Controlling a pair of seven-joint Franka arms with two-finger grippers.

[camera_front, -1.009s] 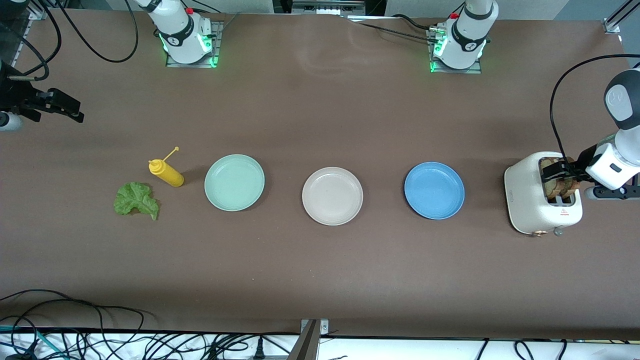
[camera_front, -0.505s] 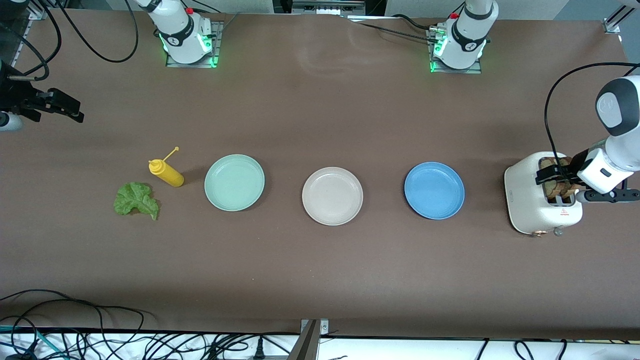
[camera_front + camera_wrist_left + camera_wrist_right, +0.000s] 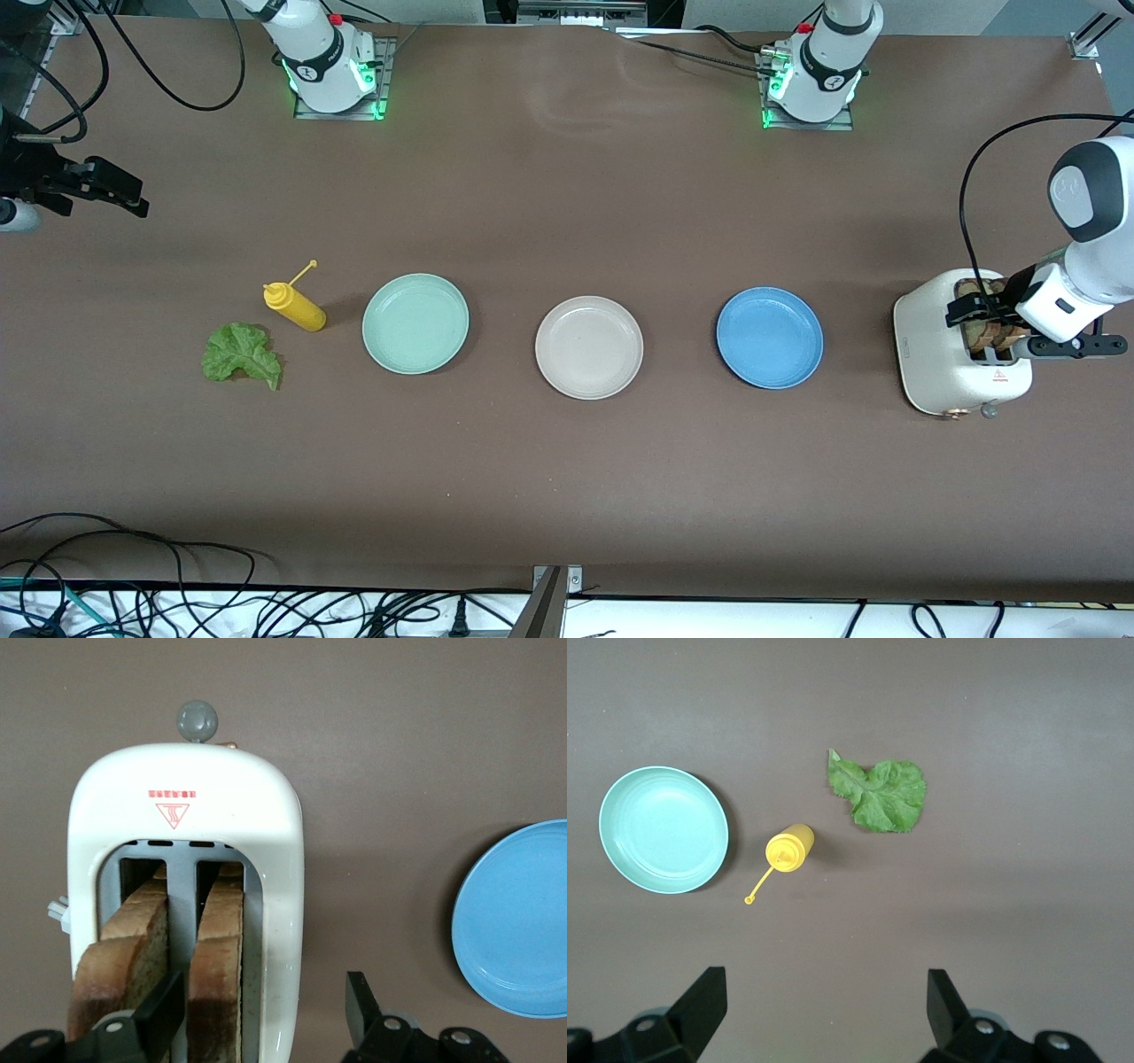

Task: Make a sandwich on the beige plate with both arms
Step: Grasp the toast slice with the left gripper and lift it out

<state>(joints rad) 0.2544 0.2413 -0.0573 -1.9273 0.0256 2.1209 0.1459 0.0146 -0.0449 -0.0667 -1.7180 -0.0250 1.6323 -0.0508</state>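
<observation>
The left hand [image 3: 266, 1014] hangs over the toaster [image 3: 961, 354] at the frame's right edge, fingers spread astride one upright bread slice [image 3: 217, 983] — not yet gripping. The beige plate [image 3: 589, 346] waits mid-frame. The right hand [image 3: 824, 1010] waits open.

two bread slices [image 3: 164, 943] stand upright in the white toaster [image 3: 266, 815]; the left tool [image 3: 266, 1014] straddles one slice, jaws apart, blue plate [image 3: 518, 921] nearby on the bench [image 3: 399, 726].
</observation>
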